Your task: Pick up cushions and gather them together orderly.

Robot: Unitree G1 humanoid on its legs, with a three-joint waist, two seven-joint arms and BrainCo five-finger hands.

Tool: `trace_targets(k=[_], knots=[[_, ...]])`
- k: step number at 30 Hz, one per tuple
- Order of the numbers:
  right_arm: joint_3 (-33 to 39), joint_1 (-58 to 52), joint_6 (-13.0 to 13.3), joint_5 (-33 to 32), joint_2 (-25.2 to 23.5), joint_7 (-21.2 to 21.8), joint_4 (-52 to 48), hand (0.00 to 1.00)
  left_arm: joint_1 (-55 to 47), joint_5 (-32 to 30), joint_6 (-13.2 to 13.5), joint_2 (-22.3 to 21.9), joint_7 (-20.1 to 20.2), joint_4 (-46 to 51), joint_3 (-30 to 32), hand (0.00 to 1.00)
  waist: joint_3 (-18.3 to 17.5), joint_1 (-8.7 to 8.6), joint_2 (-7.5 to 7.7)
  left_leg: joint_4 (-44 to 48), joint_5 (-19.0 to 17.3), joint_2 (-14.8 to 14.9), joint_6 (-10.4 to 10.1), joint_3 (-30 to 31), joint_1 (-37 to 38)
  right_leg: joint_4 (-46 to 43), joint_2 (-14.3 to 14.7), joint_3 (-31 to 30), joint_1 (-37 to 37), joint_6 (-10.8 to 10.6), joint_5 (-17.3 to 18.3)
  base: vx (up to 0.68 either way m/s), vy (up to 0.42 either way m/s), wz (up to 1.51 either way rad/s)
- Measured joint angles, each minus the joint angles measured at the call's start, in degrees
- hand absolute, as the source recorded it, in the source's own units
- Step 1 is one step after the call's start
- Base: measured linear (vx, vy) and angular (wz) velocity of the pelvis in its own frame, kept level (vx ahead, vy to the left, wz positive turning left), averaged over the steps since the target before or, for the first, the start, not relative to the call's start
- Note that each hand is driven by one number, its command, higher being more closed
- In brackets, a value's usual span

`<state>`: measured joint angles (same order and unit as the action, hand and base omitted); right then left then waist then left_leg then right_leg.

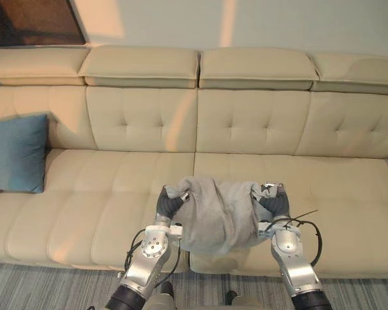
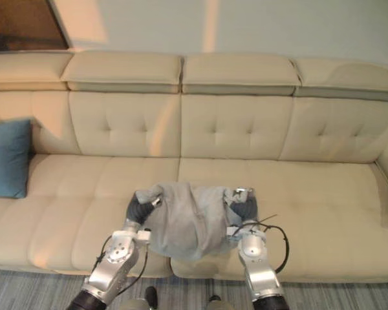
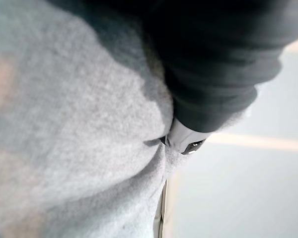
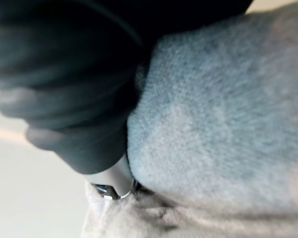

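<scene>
1. My left hand [image 1: 170, 204] and my right hand [image 1: 275, 203] each clutch one end of the grey cushion [image 1: 218, 216], fingers dug into its fabric.
2. The cushion hangs between them, long axis left to right, over the front edge of the sofa [image 1: 349, 187].
3. The blue cushion [image 1: 14, 154] leans at the sofa's far left end, well apart from me. My left arm is nearer to it than my right.
4. Bare cream seat lies between the two cushions. There is a pale wall [image 1: 278, 26] behind and a grey rug [image 1: 52, 287] below.
</scene>
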<state>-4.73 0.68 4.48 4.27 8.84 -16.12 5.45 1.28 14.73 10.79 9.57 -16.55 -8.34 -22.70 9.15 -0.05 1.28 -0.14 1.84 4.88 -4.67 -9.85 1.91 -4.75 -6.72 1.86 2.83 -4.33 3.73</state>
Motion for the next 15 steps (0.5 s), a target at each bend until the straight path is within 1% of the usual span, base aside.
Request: trace_targets(k=[2, 3, 4, 6, 7, 8, 9, 10, 11, 12, 14, 15], knots=[[0.0, 3.3, 0.0, -0.3, 0.4, 0.0, 1.0, 1.00, 0.5, 0.0, 0.0, 0.1, 0.0, 1.1, 0.9, 1.00, -0.1, 0.02, 0.10, -1.0, 0.4, 0.1, 0.2, -1.2, -0.4, 0.1, 0.3, -1.3, -1.5, 0.0, -0.4, -0.03, 0.006, -0.33], [0.0, 7.8, 0.0, -0.5, 0.6, -0.1, 2.7, 1.00, 2.7, 0.0, 0.0, 0.6, -0.6, 1.5, 1.7, 1.00, -0.1, 0.07, 0.24, -1.1, 0.9, 0.3, 0.0, -1.7, -2.1, 0.3, 0.6, -1.9, -3.6, 0.1, -1.3, -0.03, -0.004, -0.17], [0.0, 9.4, 0.0, -0.5, 0.7, -0.1, 3.2, 1.00, 3.5, 0.0, 0.0, 0.9, -0.8, 1.7, 2.0, 1.00, -0.1, 0.13, 0.29, -1.1, 1.0, 0.4, 0.1, -1.9, -2.7, 0.4, 0.7, -2.0, -4.2, 0.1, -1.6, -0.04, -0.008, -0.17], [-0.1, 16.3, 0.0, -1.0, 0.8, -0.3, 5.4, 1.00, 8.0, 0.0, 0.0, 1.2, -2.4, 1.8, 4.1, 1.00, 0.2, 0.33, 0.40, -0.9, 1.9, 0.7, 0.1, -2.0, -5.8, 1.1, 1.0, -2.1, -6.9, 0.1, -3.1, -0.03, -0.014, -0.07], [-0.1, 17.8, 0.0, -1.3, 0.9, -0.3, 5.8, 1.00, 9.2, 0.0, 0.0, 1.3, -2.7, 1.8, 4.5, 1.00, 0.4, 0.40, 0.45, -0.7, 2.0, 0.8, 0.2, -2.0, -6.4, 1.2, 1.0, -2.0, -7.4, 0.2, -3.3, -0.05, -0.018, -0.02], [-0.2, 21.4, 0.1, -2.2, 1.2, -0.8, 6.8, 1.00, 12.3, -0.1, 0.0, 1.8, -4.0, 1.8, 5.7, 1.00, 0.9, 0.57, 0.67, -0.2, 2.4, 1.0, 0.1, -1.9, -8.0, 1.1, 1.2, -2.0, -8.9, 0.3, -3.8, -0.07, -0.017, 0.00], [-0.3, 24.6, 0.1, -2.4, 1.4, -1.3, 7.2, 1.00, 15.8, -0.2, 0.0, 2.5, -5.0, 1.8, 7.0, 1.00, 1.9, 0.89, 0.92, 0.8, 2.4, 1.3, 0.1, -1.8, -9.7, 1.1, 1.4, -2.0, -10.1, 0.5, -4.2, -0.07, -0.017, 0.01], [-0.3, 25.9, 0.1, -2.6, 1.4, -1.4, 7.3, 1.00, 17.0, -0.4, 0.1, 2.7, -5.3, 1.8, 7.6, 1.00, 2.4, 0.94, 0.97, 1.2, 2.4, 1.5, 0.1, -1.8, -10.3, 1.0, 1.5, -2.0, -10.4, 0.5, -4.4, -0.09, -0.020, 0.00], [-0.3, 29.9, 0.1, -2.8, 1.5, -2.3, 7.6, 1.00, 21.0, -1.2, 0.2, 3.5, -7.0, 1.7, 9.4, 1.00, 3.4, 0.94, 1.09, 2.4, 2.4, 1.8, 0.1, -1.5, -12.7, 1.0, 1.7, -1.9, -12.2, 0.6, -4.9, -0.10, -0.022, 0.03], [-0.4, 33.9, 0.3, -3.2, 2.4, -3.0, 8.5, 1.00, 24.7, -1.2, 0.4, 3.9, -8.3, 1.6, 10.9, 1.00, 5.0, 0.95, 0.97, 3.2, 2.4, 1.9, 0.2, -1.3, -14.2, 0.9, 1.8, -1.7, -13.3, 0.6, -5.3, -0.11, -0.019, 0.03], [-0.3, 38.3, 0.4, -3.3, 3.0, -3.9, 10.1, 1.00, 28.9, -1.2, 1.0, 4.4, -9.8, 0.4, 12.3, 1.00, 6.5, 0.95, 0.78, 3.3, 2.8, 2.0, 0.3, -0.9, -15.6, 0.8, 1.9, -1.1, -14.6, 0.7, -5.8, -0.10, -0.011, 0.09], [-0.2, 43.3, 0.7, -4.4, 3.7, -5.1, 12.1, 1.00, 34.5, -1.3, 1.6, 5.4, -11.9, -1.9, 13.2, 1.00, 8.0, 0.90, 0.65, 3.2, 3.5, 2.0, 0.5, -0.4, -17.4, 0.3, 1.8, -0.6, -16.4, 0.7, -6.0, -0.08, -0.006, 0.12]])
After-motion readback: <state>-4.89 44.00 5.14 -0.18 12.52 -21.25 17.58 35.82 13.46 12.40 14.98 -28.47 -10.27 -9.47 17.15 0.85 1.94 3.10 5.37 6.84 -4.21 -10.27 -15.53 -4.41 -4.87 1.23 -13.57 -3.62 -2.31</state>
